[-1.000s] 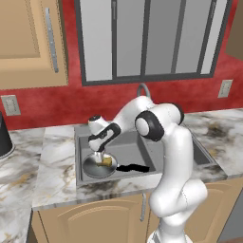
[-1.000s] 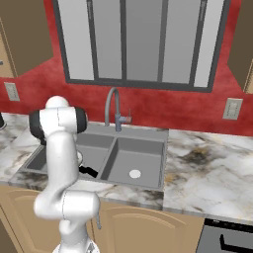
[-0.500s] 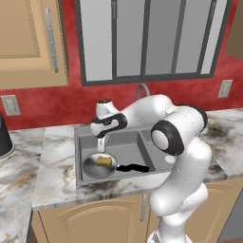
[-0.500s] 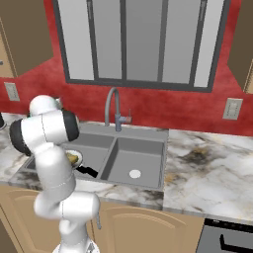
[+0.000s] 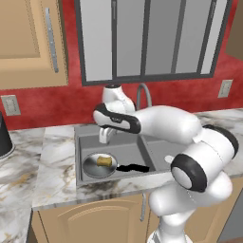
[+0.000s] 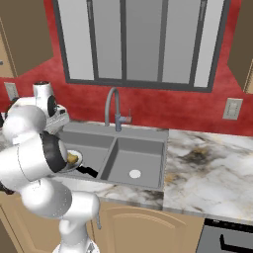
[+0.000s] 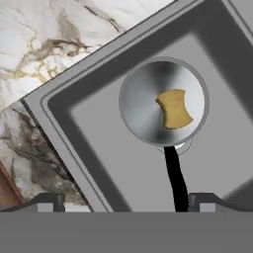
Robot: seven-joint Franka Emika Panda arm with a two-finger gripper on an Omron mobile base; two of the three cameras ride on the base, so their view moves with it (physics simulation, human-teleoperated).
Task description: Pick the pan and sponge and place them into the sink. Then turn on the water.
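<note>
The frying pan (image 7: 163,102) lies flat in the left basin of the sink (image 5: 85,142), with the yellow sponge (image 7: 174,109) resting inside it. Both are placed, so the gripper (image 5: 103,136) hangs above them, jaws spread and empty. Judging by this, only the faucet (image 6: 113,106) remains to be turned on.
</note>
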